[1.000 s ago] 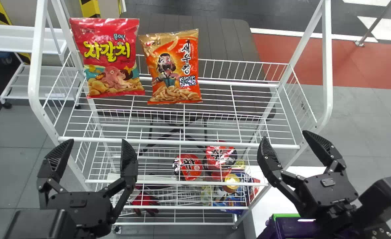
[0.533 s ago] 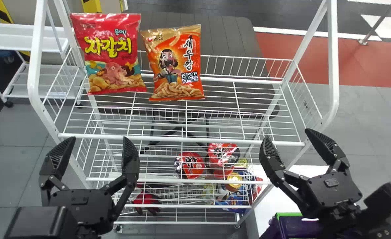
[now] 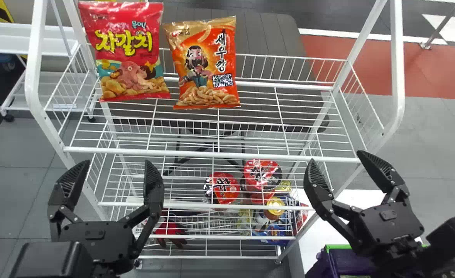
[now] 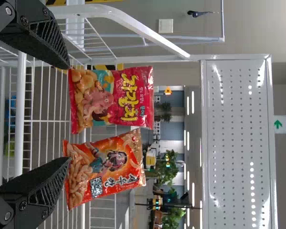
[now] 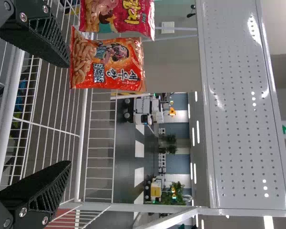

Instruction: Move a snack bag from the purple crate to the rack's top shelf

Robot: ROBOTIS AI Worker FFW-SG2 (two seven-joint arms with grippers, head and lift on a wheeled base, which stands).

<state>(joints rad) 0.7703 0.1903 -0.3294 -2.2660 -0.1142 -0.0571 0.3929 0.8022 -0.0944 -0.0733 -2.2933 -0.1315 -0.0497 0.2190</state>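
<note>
Both snack bags and the rack have slid farther up the head view over the last second, while the two end effectors keep nearly the same places there. On the left part of the rack's top shelf [image 3: 281, 108], the red snack bag [image 3: 129, 50] and the orange snack bag [image 3: 206, 63] stand roughly upright with their fronts to the robot, the orange one just to the right. Between them and the arms runs the shelf's front rail [image 3: 212, 154].

On the near side, the left end effector [image 3: 116, 162] points forward, its fingers spread wide around nothing. The right end effector [image 3: 336, 156], by the rail's right end, slants forward and left; it too is wide open and holds nothing.

Below the right arm, at near right, the purple crate [image 3: 320, 266] sits on the white desk [image 3: 312, 231]; the arm hides part of it, and its contents cannot be made out. Lower in the rack are red-lidded tubs [image 3: 221, 188], a gold-topped can [image 3: 275, 206] and red-and-dark gloves [image 3: 169, 231]. Behind the rack lies a dark slatted tabletop [image 3: 266, 34], with a white shelf cart [image 3: 26, 42] at far left.
</note>
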